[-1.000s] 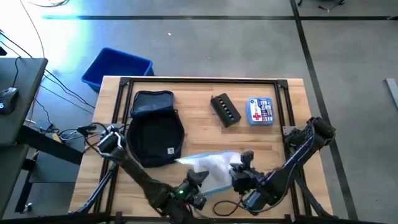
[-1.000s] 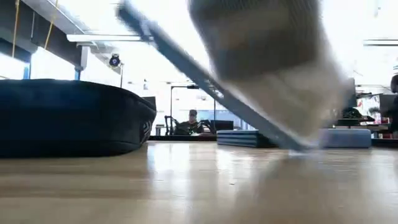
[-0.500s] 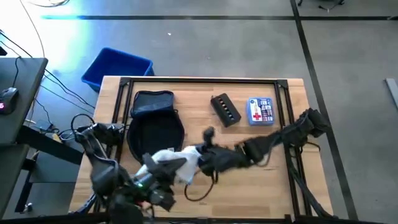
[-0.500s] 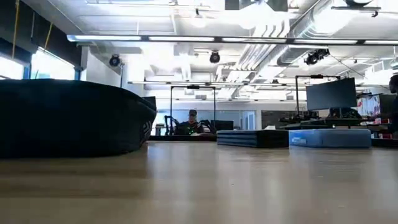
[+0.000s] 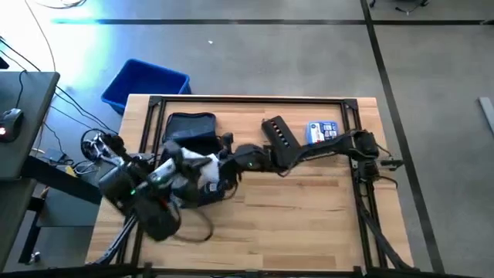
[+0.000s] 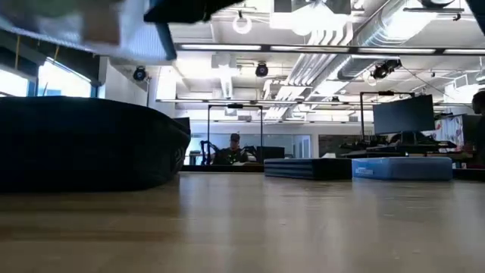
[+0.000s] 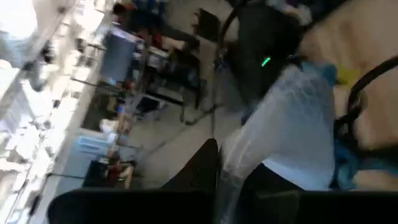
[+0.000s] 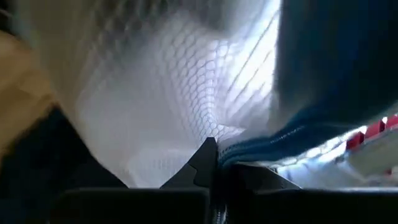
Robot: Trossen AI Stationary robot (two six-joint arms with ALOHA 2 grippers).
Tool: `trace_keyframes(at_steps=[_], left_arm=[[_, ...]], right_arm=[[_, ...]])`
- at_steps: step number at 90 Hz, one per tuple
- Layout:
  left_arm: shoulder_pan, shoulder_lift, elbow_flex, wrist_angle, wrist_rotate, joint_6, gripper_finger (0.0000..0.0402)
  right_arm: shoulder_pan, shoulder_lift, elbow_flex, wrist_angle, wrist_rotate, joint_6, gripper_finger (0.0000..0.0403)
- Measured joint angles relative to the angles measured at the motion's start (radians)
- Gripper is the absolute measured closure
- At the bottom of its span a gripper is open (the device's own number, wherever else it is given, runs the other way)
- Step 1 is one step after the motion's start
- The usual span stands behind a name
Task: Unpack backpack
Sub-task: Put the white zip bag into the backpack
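Observation:
The dark navy backpack lies flat on the table's left part, also low and dark in the low view. A white mesh pouch with a blue edge hangs above it, raised at the low view's top left. My left gripper is shut on the pouch from the near left. Reaching in from the table's right, my right gripper is shut on it too. The mesh shows in both wrist views. My left gripper pinches the white mesh of the pouch between its two fingers; which edge it has cannot be told. The pouch is lifted clear of the table, above the backpack. My right gripper pinches the pouch at its blue edge, where the mesh bunches at the fingertips. It comes roughly level from the table's right side.
A black box and a blue first-aid kit lie at the table's far right, under the right arm's reach. A bright blue bin stands on the floor beyond the far left corner. Bare wood spans the near half.
Both grippers have carried the pouch from the table's near edge, where it touched the wood, up and toward the far left. It now hangs over the backpack. The right arm has stretched out across the table.

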Motion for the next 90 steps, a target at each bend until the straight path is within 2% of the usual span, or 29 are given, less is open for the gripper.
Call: trace_keyframes(at_steps=[6, 11, 23, 34, 45, 58, 78, 90], left_arm=[[0.039, -0.027, -0.054, -0.032, -0.010, 0.000, 0.0401], [0.071, -0.047, -0.096, -0.078, 0.003, -0.072, 0.0401], [0.153, -0.124, -0.252, -0.055, 0.061, -0.120, 0.0401], [0.230, -0.183, -0.395, -0.069, 0.057, -0.140, 0.0401], [0.315, -0.236, -0.505, -0.075, 0.014, -0.026, 0.0401], [0.411, -0.267, -0.549, -0.075, -0.024, 0.054, 0.0401], [0.481, -0.260, -0.560, -0.075, -0.059, 0.108, 0.0401], [0.504, -0.254, -0.620, -0.073, -0.099, 0.108, 0.0401]], right_arm=[[-0.032, 0.023, 0.000, 0.004, -0.040, 0.035, 0.0403], [-0.056, 0.041, 0.000, 0.005, -0.061, 0.065, 0.0403], [-0.084, 0.094, 0.000, 0.021, -0.084, 0.091, 0.0403], [-0.092, 0.129, -0.001, 0.027, -0.027, 0.058, 0.0403], [-0.098, 0.139, -0.004, 0.022, 0.020, 0.049, 0.0403], [-0.125, 0.143, -0.002, 0.047, 0.015, 0.067, 0.0403], [-0.144, 0.211, 0.000, 0.161, -0.007, 0.051, 0.0403], [-0.139, 0.257, 0.002, 0.238, 0.048, 0.006, 0.0403]])
